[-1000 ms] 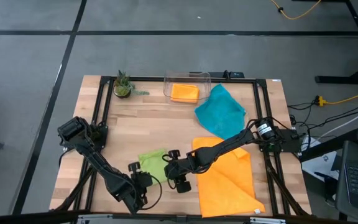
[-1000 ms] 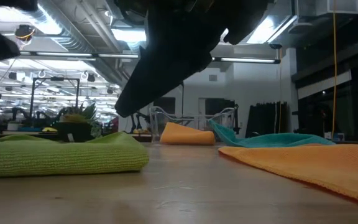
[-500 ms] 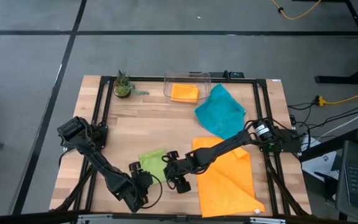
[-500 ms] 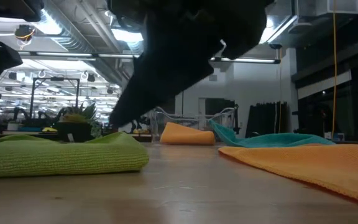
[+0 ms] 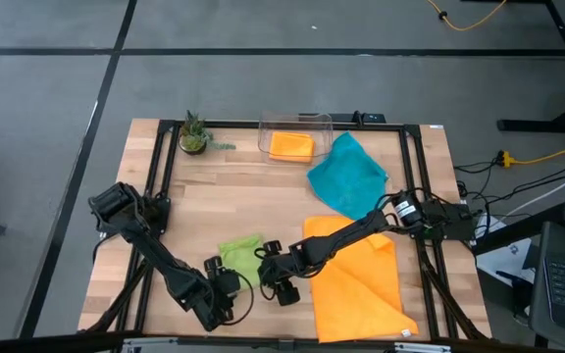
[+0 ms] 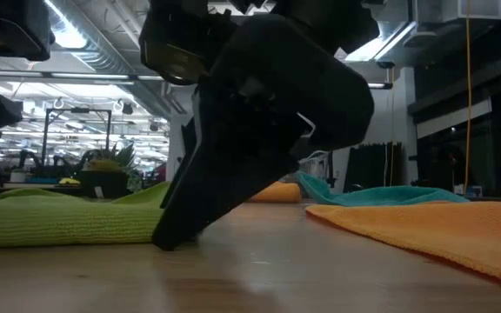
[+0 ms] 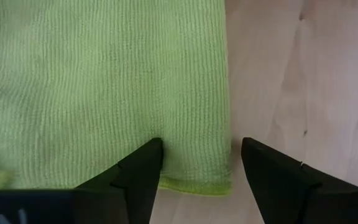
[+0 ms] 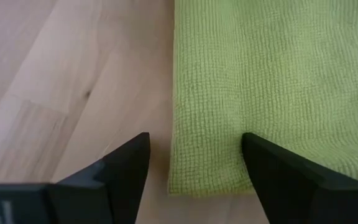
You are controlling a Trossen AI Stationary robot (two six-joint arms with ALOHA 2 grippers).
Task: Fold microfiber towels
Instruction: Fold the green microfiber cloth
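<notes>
Both arms work on the green towel (image 5: 240, 255), which lies on the table (image 5: 253, 196) at about 7 o'clock from the middle of the table, already doubled over into a narrow shape. The left gripper (image 7: 194, 165) is at the towel's 7 o'clock corner and the right gripper (image 8: 194, 158) is at its 4 o'clock corner. In both wrist views the jaws stand partly open, one finger on each side of a corner of the cloth, and they hold nothing; the folded edge lies flat between the fingers.

My judgement is that the grippers have just come down to grasp the green towel's corners. The next move calls for closing both grippers on the towel's corners, to lift and fold it, and then either a second fold or going to the next cloth.

The big orange towel (image 5: 361, 284) lies unfolded at 5 o'clock, touching the right arm. The teal towel (image 5: 348, 176) lies loose at 2 o'clock. A second orange towel (image 5: 291, 145) sits in the clear bin (image 5: 322, 123) at 12 o'clock, beside a small plant (image 5: 193, 135) at 11 o'clock.

I can read no brand, label or writing on the towels or the bin.
</notes>
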